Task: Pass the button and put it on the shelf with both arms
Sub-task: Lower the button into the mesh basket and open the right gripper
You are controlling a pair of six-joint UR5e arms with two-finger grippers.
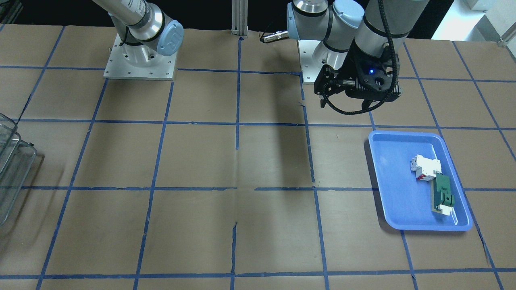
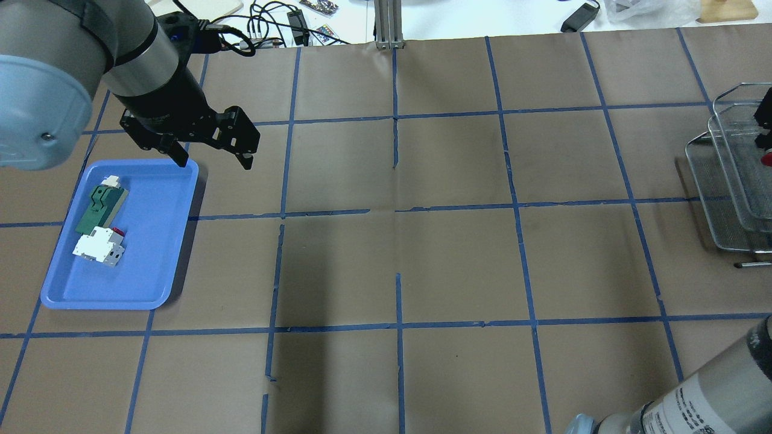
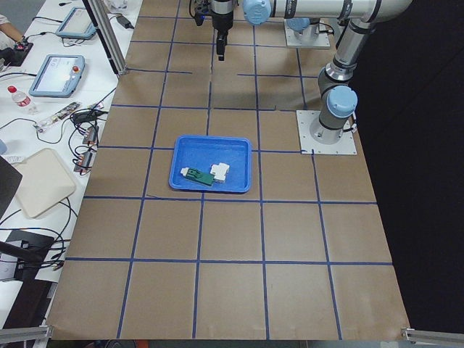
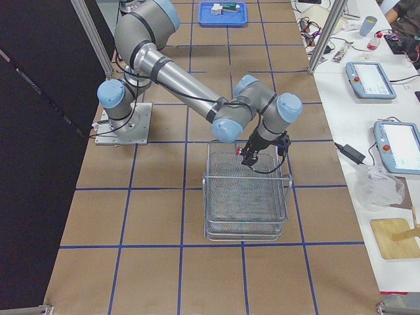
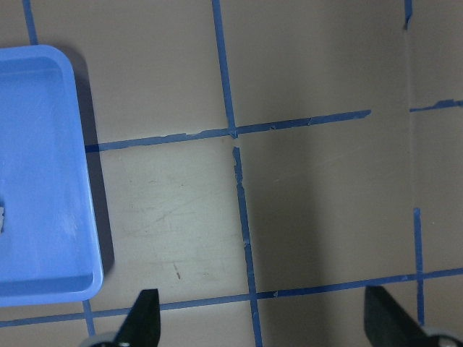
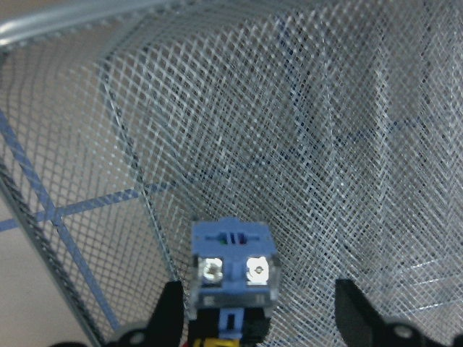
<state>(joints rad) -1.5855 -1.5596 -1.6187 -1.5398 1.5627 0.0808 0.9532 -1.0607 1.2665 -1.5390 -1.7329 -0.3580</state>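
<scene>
The button (image 6: 231,275) shows its blue screw-terminal end, black body and a yellow bit in the right wrist view, over the shelf's mesh (image 6: 325,144). My right gripper (image 6: 257,318) is open: one finger (image 6: 170,311) is right beside the button, the other (image 6: 354,311) stands well apart from it. The button's red cap (image 2: 766,160) shows in the overhead view inside the grey wire shelf (image 2: 724,199), under the right gripper (image 2: 767,120). My left gripper (image 2: 214,163) is open and empty, above the table beside the blue tray's far corner.
The blue tray (image 2: 151,271) holds a white-and-red block (image 2: 96,247) and a green flat part (image 2: 99,208). The shelf (image 4: 246,197) stands at the table's right end. Blue tape lines cross the brown table. Cables and tablets lie beyond the far edge.
</scene>
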